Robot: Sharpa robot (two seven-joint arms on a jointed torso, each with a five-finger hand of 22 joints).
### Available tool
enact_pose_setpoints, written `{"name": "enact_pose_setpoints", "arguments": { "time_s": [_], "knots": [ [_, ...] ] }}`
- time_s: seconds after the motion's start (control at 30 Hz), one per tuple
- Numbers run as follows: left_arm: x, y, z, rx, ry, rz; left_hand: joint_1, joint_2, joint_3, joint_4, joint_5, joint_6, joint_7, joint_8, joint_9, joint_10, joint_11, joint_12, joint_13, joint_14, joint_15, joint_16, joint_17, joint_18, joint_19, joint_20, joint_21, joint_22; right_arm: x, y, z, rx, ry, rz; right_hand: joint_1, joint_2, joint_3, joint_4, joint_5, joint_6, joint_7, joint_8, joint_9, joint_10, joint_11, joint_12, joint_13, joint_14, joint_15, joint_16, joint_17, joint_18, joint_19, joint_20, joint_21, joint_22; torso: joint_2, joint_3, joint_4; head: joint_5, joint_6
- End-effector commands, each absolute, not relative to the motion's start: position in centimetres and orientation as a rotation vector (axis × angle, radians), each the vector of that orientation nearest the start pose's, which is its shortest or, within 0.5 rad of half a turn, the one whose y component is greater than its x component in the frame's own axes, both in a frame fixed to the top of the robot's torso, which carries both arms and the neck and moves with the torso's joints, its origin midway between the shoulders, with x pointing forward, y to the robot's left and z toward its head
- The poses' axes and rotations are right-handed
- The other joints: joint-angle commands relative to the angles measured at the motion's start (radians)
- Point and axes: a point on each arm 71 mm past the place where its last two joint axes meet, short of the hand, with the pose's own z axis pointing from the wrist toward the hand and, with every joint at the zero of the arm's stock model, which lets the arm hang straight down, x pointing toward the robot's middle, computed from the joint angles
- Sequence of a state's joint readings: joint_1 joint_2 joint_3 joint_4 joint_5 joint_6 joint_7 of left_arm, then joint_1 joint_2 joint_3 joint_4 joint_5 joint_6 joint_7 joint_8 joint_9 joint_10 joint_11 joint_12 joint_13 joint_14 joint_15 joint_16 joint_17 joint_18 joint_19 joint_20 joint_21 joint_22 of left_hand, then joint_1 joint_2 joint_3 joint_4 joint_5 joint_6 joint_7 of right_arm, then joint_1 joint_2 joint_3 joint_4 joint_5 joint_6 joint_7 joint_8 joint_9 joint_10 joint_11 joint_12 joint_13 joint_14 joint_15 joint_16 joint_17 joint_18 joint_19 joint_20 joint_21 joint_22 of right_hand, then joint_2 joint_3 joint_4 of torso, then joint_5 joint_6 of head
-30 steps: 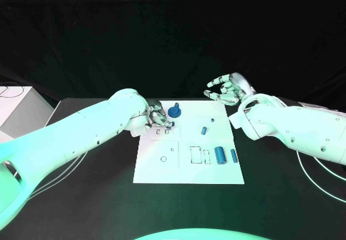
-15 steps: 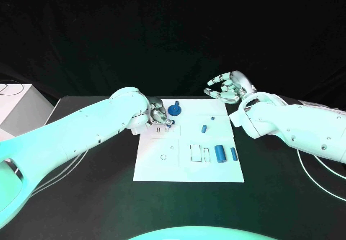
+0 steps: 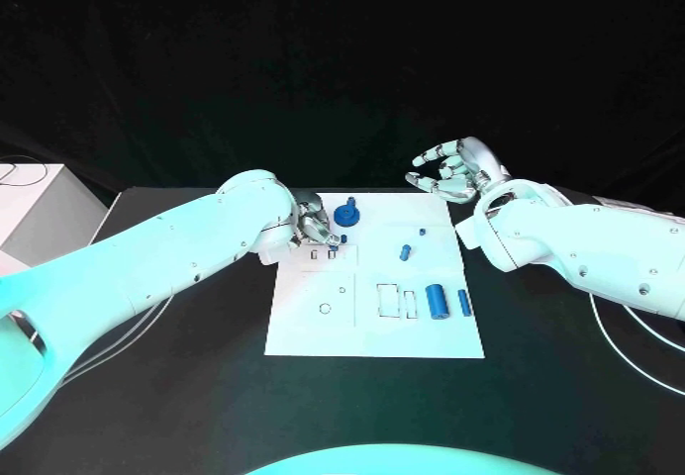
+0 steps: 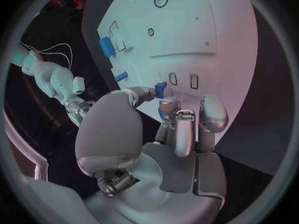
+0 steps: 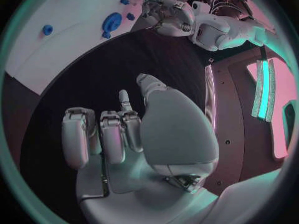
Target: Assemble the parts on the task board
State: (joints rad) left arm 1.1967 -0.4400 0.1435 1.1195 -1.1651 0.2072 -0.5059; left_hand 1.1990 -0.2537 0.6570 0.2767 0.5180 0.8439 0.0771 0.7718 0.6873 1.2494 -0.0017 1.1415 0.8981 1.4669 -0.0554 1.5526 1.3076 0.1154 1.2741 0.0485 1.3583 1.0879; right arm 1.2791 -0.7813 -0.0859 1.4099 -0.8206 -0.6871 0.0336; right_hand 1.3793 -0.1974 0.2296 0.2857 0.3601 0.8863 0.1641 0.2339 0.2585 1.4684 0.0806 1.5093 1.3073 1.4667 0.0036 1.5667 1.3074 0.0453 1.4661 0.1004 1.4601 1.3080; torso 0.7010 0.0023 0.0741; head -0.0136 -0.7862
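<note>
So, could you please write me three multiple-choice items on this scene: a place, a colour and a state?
1. Where does the thick blue cylinder lie?
A on the bare black table
B on the white task board, beside a slimmer blue cylinder
C standing upright at the board's far left corner

2. What colour is the table?
A black
B white
C blue

3. What is the left hand doing?
A lying flat on the table
B gripping the thick cylinder
C pinching a small blue part

Answers:
B, it lies on the board next to the slim one.
A, the tabletop round the board is black.
C, the left wrist view shows the part between its fingers.
</note>
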Motion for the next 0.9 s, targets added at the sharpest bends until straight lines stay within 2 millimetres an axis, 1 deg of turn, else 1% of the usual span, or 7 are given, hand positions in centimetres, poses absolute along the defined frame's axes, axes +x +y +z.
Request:
{"name": "enact_pose_setpoints", "arguments": {
  "time_s": [0.03,0.1,0.2,0.23,0.4,0.5,0.9],
  "knots": [
    [55.37,11.87,-19.37,-0.156,2.243,-0.492,-0.002,0.008,0.256,-0.264,0.006,0.007,-0.001,-0.004,0.002,0.007,-0.002,0.002,0.0,0.094,-0.008,0.005,0.234,-0.011,0.007,0.0,0.004,0.001,52.08,-22.29,-15.42,0.495,1.389,0.84,0.005,0.004,0.007,-0.001,0.003,-0.004,0.002,0.006,0.0,0.026,0.002,-0.002,0.194,0.104,0.001,0.004,0.263,-0.012,0.057,0.002,-0.004,0.142,0.001,0.0,0.0001,0.002,-0.001],
    [55.37,11.89,-19.41,-0.156,2.245,-0.49,-0.002,0.008,0.256,-0.264,0.006,0.007,-0.001,-0.004,0.002,0.007,-0.002,0.002,0.0,0.094,-0.008,0.005,0.234,-0.011,0.007,0.0,0.004,0.001,52.08,-22.28,-15.42,0.495,1.389,0.84,0.005,0.004,0.007,-0.001,0.003,-0.004,0.002,0.006,0.0,0.026,0.002,-0.002,0.194,0.104,0.001,0.004,0.263,-0.012,0.057,0.002,-0.004,0.142,0.0,0.0007,-0.0002,0.003,-0.002],
    [55.35,11.88,-19.5,-0.154,2.249,-0.489,-0.003,0.008,0.256,-0.265,0.007,0.009,-0.001,-0.005,0.002,0.007,-0.002,0.001,-0.001,0.094,-0.008,0.005,0.235,-0.012,0.008,0.0,0.004,0.002,52.08,-22.26,-15.43,0.495,1.389,0.84,0.005,0.004,0.007,-0.001,0.003,-0.004,0.002,0.006,0.0,0.026,0.002,-0.002,0.194,0.104,0.001,0.004,0.263,-0.012,0.057,0.002,-0.004,0.142,0.0,0.0007,-0.0006,0.003,-0.003],
    [55.35,11.88,-19.52,-0.154,2.25,-0.489,-0.003,0.008,0.256,-0.265,0.007,0.009,-0.001,-0.005,0.002,0.007,-0.002,0.001,-0.001,0.094,-0.008,0.005,0.235,-0.012,0.008,0.0,0.004,0.002,52.08,-22.25,-15.43,0.494,1.389,0.84,0.005,0.004,0.007,-0.001,0.003,-0.004,0.002,0.006,0.0,0.026,0.002,-0.002,0.194,0.104,0.001,0.004,0.263,-0.012,0.057,0.002,-0.004,0.142,0.0,0.0,-0.0006,0.003,-0.004],
    [55.31,11.91,-19.67,-0.15,2.258,-0.485,-0.003,0.008,0.256,-0.265,0.007,0.009,-0.001,-0.005,0.002,0.007,-0.002,0.001,-0.001,0.094,-0.008,0.005,0.235,-0.012,0.008,0.0,0.004,0.002,52.08,-22.25,-15.43,0.494,1.389,0.841,0.005,0.004,0.007,-0.001,0.003,-0.004,0.002,0.006,0.0,0.026,0.002,-0.002,0.194,0.104,0.001,0.004,0.263,-0.012,0.057,0.002,-0.004,0.142,0.001,-0.0005,-0.0006,0.004,-0.006],
    [55.28,11.96,-19.75,-0.148,2.262,-0.482,-0.003,0.008,0.256,-0.265,0.007,0.009,-0.001,-0.005,0.002,0.007,-0.002,0.001,-0.001,0.094,-0.008,0.005,0.235,-0.012,0.008,0.0,0.004,0.002,52.07,-22.27,-15.43,0.495,1.389,0.84,0.005,0.004,0.007,-0.001,0.003,-0.004,0.002,0.006,0.0,0.026,0.002,-0.002,0.194,0.104,0.001,0.004,0.263,-0.012,0.057,0.002,-0.004,0.142,0.0,0.0006,-0.0006,0.004,-0.007],
    [55.24,12.17,-19.85,-0.145,2.268,-0.476,-0.003,0.008,0.257,-0.266,0.009,0.01,-0.002,-0.006,0.002,0.008,-0.002,0.0,-0.002,0.094,-0.008,0.005,0.235,-0.012,0.008,-0.001,0.005,0.003,52.07,-22.3,-15.43,0.495,1.389,0.84,0.005,0.004,0.007,-0.001,0.003,-0.004,0.002,0.006,0.0,0.026,0.002,-0.002,0.194,0.104,0.001,0.004,0.263,-0.012,0.057,0.002,-0.004,0.142,0.0,0.001,-0.0008,0.005,-0.01]
  ]
}}
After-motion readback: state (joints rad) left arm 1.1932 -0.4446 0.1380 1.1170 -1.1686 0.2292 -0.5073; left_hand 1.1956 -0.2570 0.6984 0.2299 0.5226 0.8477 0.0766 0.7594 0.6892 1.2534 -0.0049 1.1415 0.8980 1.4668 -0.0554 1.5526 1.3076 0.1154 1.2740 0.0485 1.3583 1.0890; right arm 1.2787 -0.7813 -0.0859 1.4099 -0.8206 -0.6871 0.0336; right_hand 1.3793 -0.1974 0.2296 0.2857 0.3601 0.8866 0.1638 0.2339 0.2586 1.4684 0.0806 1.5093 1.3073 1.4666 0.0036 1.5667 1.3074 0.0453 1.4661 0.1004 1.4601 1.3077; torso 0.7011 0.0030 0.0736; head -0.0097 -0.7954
